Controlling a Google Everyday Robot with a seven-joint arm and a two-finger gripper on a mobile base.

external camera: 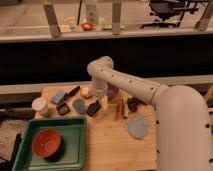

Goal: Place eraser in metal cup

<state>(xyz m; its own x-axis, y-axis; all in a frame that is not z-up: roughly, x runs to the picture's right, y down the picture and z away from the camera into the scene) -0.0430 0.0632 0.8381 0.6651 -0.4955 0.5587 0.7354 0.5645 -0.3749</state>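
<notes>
The eraser (93, 108) is a small black block lying on the wooden table (107, 147), just below my wrist. The metal cup (79, 105) is a small dark bluish cylinder standing directly left of the eraser. My gripper (101, 98) hangs at the end of the white arm, pointing down at the table just above and to the right of the eraser, between a yellow fruit (85, 92) and the purple bowl (113, 92). The arm covers much of the gripper.
A white paper cup (40, 106), a pale blue flat block (58, 97) and a black squarish piece (63, 108) sit at the left. A green tray (70, 150) holds an orange bowl (46, 142). Reddish-brown items (126, 107) and a blue-grey cloth (138, 126) lie at the right.
</notes>
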